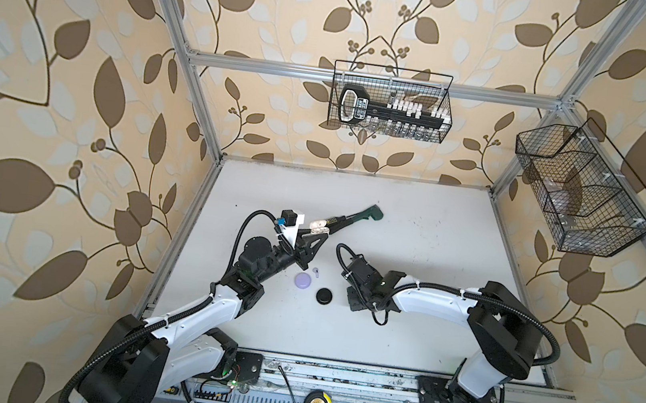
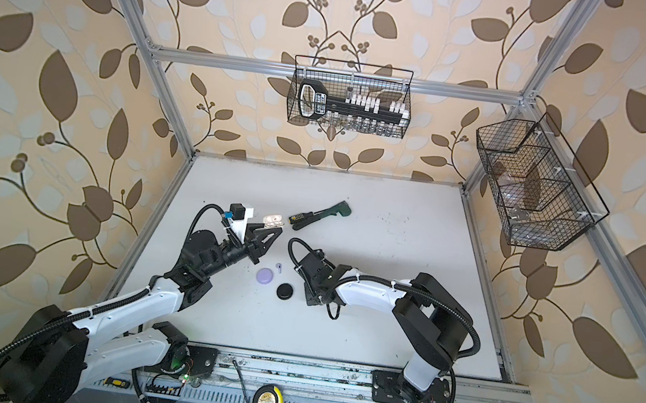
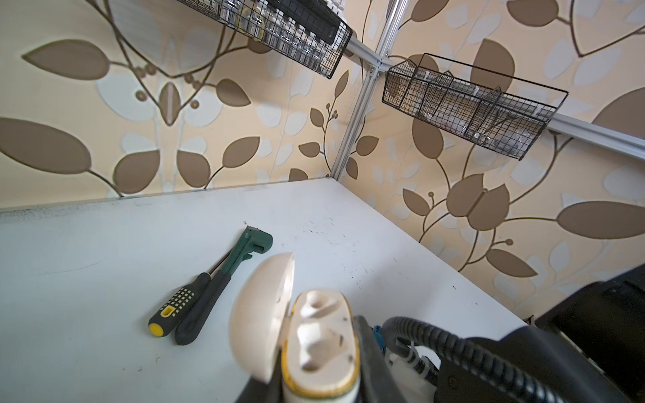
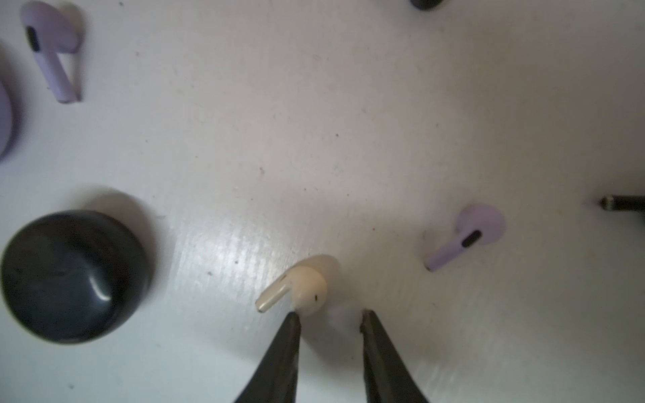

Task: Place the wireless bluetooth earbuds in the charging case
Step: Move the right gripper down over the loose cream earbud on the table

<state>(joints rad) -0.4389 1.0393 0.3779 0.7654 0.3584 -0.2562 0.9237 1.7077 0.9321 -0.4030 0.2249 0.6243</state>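
Two arms work over a white tabletop [image 1: 414,230]. Left to right in both top views:

- Left gripper [image 1: 318,233]: left of centre, up off the table, clamped on the cream charging case [image 1: 317,223]. The lid is hinged open. The left wrist view shows two moulded wells facing the camera.
- Lilac case [image 1: 302,280]: closed, flat on the table, below the left gripper in frame. One lilac earbud [image 1: 314,270] lies just beside it, up and to the right, not touching.
- Black case [image 1: 324,296]: closed, near the lilac case, to its lower right.
- Right gripper [image 4: 330,314]: just right of the black case near frame centre, pointing down at the table. From above, the wrist hides the fingertips. In the right wrist view the jaws are apart with a narrow gap, and bare table shows between them.
- Cream earbud [image 4: 300,286]: on the table right at one fingertip [image 4: 292,319]; cannot tell whether they touch. Its stem is on the black-case side.
- Second lilac earbud [image 4: 467,237]: near the cream one on the opposite side, clear of the fingers.
- Screwdriver [image 2: 299,218] with a black-and-yellow handle and green pipe wrench [image 2: 333,210]: side by side, touching, above centre.
- Wire basket [image 1: 392,68]: on the rear wall, upper centre.
- Second wire basket [image 1: 584,247]: on the right wall, upper right.
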